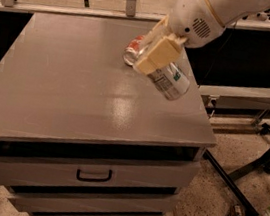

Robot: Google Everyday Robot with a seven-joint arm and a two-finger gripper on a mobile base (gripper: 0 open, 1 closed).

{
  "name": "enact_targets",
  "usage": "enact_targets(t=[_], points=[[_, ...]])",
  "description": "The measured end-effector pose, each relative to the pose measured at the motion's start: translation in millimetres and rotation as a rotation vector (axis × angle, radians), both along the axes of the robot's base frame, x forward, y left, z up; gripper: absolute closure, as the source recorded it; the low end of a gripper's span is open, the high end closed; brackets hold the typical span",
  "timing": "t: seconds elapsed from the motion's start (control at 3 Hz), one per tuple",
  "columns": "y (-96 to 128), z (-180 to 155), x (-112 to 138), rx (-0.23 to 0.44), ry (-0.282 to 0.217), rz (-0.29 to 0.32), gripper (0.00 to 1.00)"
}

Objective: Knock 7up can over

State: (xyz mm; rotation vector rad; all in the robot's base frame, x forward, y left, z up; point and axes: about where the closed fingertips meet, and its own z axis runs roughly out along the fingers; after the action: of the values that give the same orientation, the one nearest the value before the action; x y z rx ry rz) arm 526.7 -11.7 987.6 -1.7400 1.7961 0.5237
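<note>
The white arm (226,7) reaches in from 1 o'clock, its wrist (195,23) angled downward. The tan hand (152,57) at its tip points toward 7 o'clock, sitting up and right of the view's centre.

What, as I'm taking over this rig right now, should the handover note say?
Gripper: over the right rear of the cabinet top, against the upper end of the 7up can; grip unclear.
7up can: steeply tilted near the right edge, no longer upright.
Red-orange can: just behind the gripper.
Left: confirm the 7up can ends up flat, then pull away.
</note>
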Motion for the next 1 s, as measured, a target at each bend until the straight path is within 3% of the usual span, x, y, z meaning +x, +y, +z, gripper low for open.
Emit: enact_targets(t=[0.33, 0.67, 1.0], points=[[-1, -45, -11, -0.046, 0.075, 0.037, 1.00], [12, -76, -13, -0.081, 0.102, 0.078, 0.92], [15, -80, -13, -0.086, 0.105, 0.085, 0.77]])
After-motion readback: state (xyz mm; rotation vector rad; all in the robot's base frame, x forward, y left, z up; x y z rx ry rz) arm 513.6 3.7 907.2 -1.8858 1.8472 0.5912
